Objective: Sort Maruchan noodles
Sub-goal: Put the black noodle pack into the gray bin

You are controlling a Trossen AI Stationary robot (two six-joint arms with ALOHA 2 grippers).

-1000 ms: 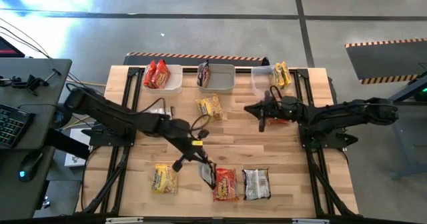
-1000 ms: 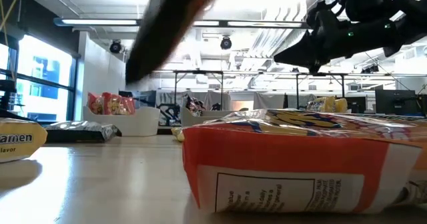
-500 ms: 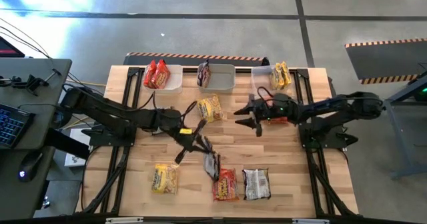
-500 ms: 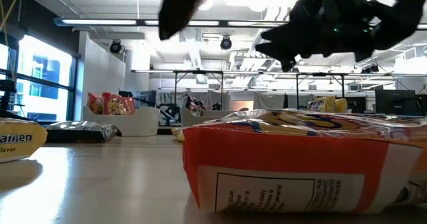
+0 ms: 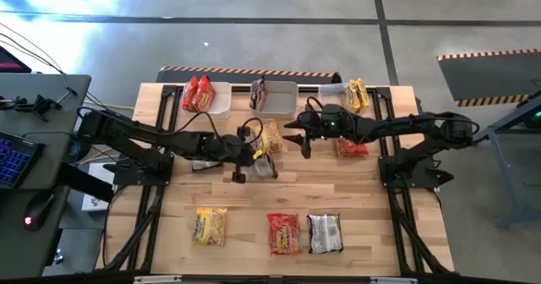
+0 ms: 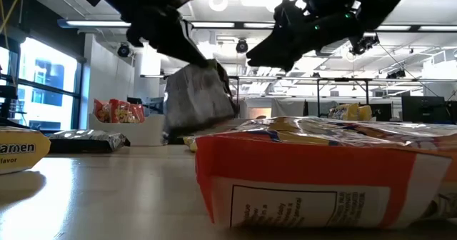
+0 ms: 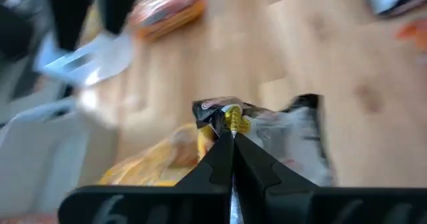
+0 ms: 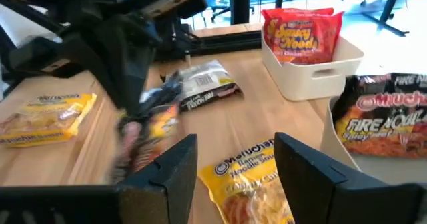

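While the left gripper is hanging over the middle of the table with its fingers pinched tight on a silver-and-dark packet, lifted clear of the wood in the low view, the right gripper is hovering just beside it with its jaws partly open and holding nothing. A yellow packet is lying between the two grippers, directly under the right one in its wrist view. Along the far edge, red packets are sitting in the left bin, a dark packet in the middle bin, and yellow ones at the right bin. Near the front edge a yellow, a red and a silver packet are lying in a row, and another red one is resting beside the right arm.
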